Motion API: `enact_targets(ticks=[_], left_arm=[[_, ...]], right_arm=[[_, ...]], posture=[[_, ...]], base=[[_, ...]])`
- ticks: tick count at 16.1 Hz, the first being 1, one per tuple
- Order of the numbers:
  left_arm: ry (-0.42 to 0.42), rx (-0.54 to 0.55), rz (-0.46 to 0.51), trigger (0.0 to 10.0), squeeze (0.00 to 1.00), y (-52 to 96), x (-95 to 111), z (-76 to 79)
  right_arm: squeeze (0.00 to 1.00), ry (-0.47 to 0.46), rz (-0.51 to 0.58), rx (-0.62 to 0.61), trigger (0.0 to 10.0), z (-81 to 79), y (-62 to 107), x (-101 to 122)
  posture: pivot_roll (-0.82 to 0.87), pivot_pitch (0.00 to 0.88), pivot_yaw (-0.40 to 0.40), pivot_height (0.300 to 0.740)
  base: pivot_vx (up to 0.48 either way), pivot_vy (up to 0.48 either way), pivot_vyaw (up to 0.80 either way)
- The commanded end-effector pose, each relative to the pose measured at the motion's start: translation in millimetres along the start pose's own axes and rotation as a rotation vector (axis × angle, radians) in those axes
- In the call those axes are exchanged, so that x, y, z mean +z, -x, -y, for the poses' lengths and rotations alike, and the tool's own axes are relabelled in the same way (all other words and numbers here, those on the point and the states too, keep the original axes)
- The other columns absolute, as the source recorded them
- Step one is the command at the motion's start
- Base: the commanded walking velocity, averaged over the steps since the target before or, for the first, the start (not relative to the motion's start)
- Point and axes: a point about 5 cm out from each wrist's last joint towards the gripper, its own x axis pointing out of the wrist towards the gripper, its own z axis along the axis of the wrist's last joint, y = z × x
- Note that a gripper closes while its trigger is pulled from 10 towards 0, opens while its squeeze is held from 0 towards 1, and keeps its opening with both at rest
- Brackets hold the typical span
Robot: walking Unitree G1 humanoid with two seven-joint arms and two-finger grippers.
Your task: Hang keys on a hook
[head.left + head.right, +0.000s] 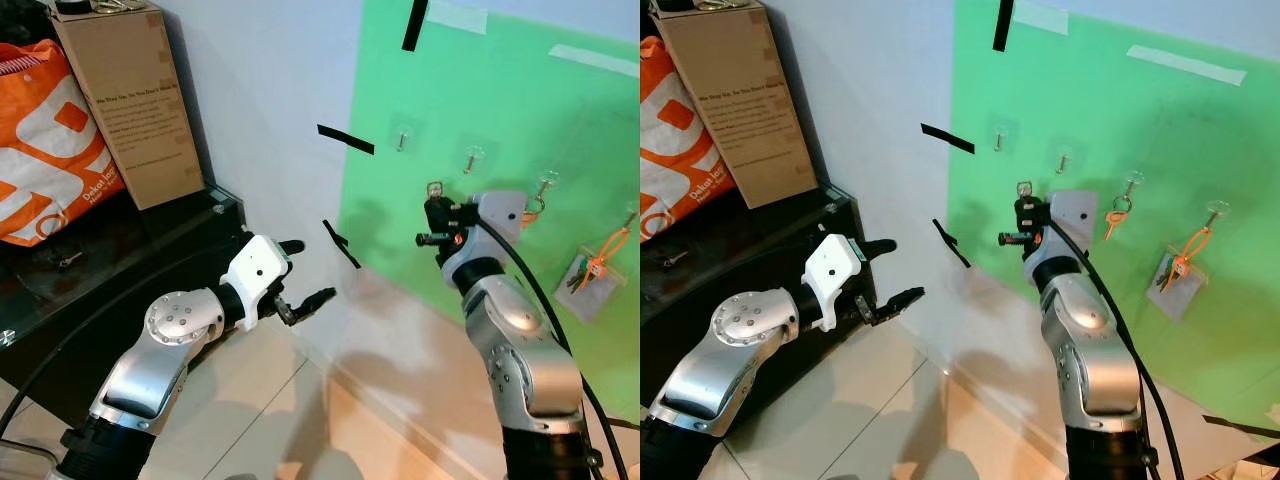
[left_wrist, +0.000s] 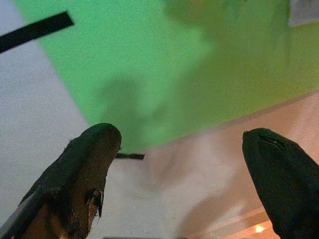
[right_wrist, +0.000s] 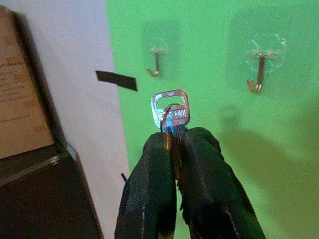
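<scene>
The right gripper (image 3: 175, 144) is pinched tight on a key (image 3: 170, 110) – its 2 black fingers (image 3: 149, 189) meet around the blade, so just the silver head with its square hole sticks out past the tips. The blade is hidden between the fingers. The key's long axis runs along the fingers, head pointing up toward the green board (image 1: 500, 90), and it is held in the air in front of the board, apart from it, below the hooks. In the right wrist view 2 hooks (image 3: 156, 62) sit above the key head, one roughly over it and another off to the side; neither touches the key.

The left gripper (image 1: 300, 275) is spread wide with nothing between its fingers, held out low toward the white wall (image 1: 260, 90) beside the board's edge.

Farther along the board, an orange key (image 1: 1112, 218) hangs from 1 hook and an orange cord (image 1: 1190, 248) with a small bundle from another – the bundle is too small to make out. Black tape strips (image 1: 345, 139) cross the wall. A brown box (image 1: 130, 100) and an orange bag (image 1: 45, 140), cut off at the frame edge, stand on a dark cabinet (image 1: 150, 250)
</scene>
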Motion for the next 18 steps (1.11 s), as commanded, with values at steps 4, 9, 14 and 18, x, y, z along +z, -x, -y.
enact_targets(ticks=[4, 9, 14, 18], left_arm=[[0.000, -0.031, -0.003, 10.0, 0.00, 1.0, 1, 0.8], [0.007, -0.037, -0.006, 10.0, 0.00, 2.4, 1, 1.8], [0.004, -0.039, -0.008, 10.0, 0.00, 2.7, 1, 1.3], [0.003, -0.040, -0.007, 10.0, 0.00, 2.3, 2, 0.7]], right_arm=[[0.00, 0.034, 0.032, -0.030, 10.0, 4.2, -7.2, 10], [0.00, 0.054, 0.054, -0.080, 10.0, 9.4, -13.4, 14], [0.00, 0.070, 0.064, -0.129, 10.0, 13.3, -21.1, 18], [0.00, 0.082, 0.026, -0.183, 10.0, 21.5, -22.8, 14]], posture=[[-0.04, 0.000, -0.018, 0.740], [-0.03, 0.000, -0.024, 0.740], [-0.03, 0.000, -0.022, 0.740], [-0.03, 0.000, -0.022, 0.740]], base=[[0.000, 0.000, 0.00], [0.000, 0.000, 0.00], [0.000, 0.000, 0.00], [0.000, 0.000, 0.00]])
